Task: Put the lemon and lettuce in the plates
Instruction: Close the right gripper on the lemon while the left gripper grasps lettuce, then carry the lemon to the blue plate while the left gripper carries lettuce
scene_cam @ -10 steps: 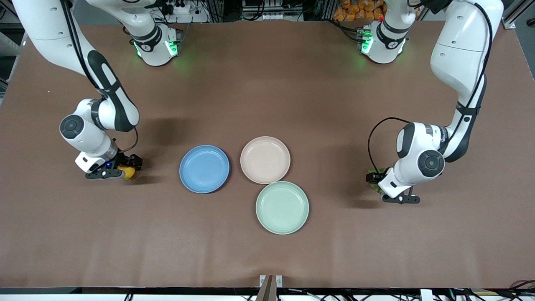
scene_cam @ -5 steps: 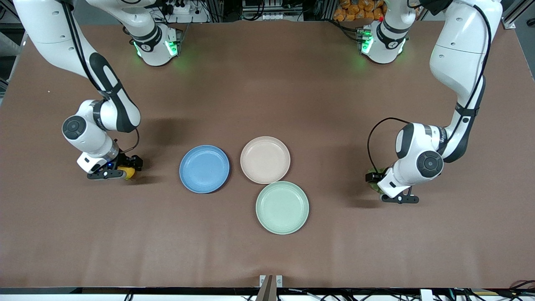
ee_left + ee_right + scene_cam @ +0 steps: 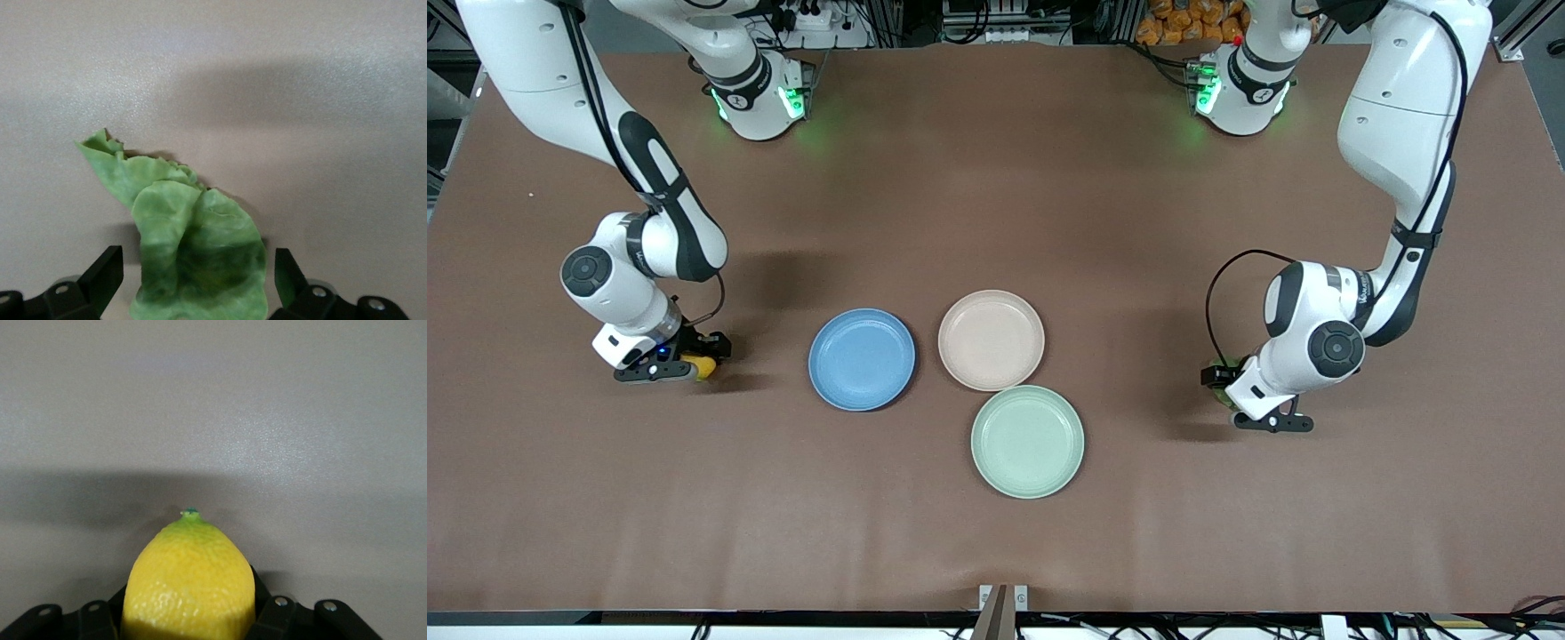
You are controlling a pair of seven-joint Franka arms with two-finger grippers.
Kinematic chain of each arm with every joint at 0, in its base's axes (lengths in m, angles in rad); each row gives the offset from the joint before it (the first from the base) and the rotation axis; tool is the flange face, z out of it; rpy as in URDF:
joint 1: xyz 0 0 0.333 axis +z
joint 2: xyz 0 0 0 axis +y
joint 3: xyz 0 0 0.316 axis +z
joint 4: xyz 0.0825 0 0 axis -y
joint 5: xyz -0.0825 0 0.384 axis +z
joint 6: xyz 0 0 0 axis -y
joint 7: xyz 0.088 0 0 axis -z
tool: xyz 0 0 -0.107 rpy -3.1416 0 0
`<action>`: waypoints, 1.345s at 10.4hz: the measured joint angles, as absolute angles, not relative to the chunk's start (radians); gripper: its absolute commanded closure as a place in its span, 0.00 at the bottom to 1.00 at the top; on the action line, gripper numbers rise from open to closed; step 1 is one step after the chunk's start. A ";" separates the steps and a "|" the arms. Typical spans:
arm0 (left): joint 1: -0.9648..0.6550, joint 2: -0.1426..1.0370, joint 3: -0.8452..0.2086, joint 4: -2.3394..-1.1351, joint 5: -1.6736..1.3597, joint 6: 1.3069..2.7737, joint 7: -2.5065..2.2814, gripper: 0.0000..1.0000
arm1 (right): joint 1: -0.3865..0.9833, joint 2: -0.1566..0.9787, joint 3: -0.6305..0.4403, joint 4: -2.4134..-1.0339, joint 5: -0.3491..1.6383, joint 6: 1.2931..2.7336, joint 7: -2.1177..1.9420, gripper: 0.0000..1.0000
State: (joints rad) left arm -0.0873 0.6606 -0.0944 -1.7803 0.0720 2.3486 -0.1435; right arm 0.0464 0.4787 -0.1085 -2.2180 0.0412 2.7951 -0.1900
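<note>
The yellow lemon (image 3: 702, 366) is low at the table toward the right arm's end, beside the blue plate (image 3: 862, 359). My right gripper (image 3: 696, 362) is shut on it; in the right wrist view the lemon (image 3: 190, 577) fills the space between the fingers of the gripper (image 3: 190, 617). The green lettuce (image 3: 1224, 395) lies on the table toward the left arm's end. My left gripper (image 3: 1232, 398) is low over it, open, with a finger on each side of the leaf (image 3: 193, 240). The beige-pink plate (image 3: 991, 340) stands beside the blue one. Both plates hold nothing.
A mint-green plate (image 3: 1027, 441) sits nearer the front camera, touching the beige-pink plate. The brown table (image 3: 996, 178) runs wide between the arms' bases and the plates.
Both wrists have stayed nearly in place. The right gripper has closed on the lemon, and the left gripper stays over the lettuce.
</note>
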 measured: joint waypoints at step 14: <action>-0.102 0.651 -0.101 -1.774 0.072 2.396 -0.150 1.00 | 0.071 0.442 0.064 -1.998 0.100 2.487 -0.056 0.61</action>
State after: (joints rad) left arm -0.1023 0.6511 -0.1006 -1.7742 0.0720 2.3962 -0.1500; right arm 0.0708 0.4418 0.0639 -1.9981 0.0999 2.4874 -0.0563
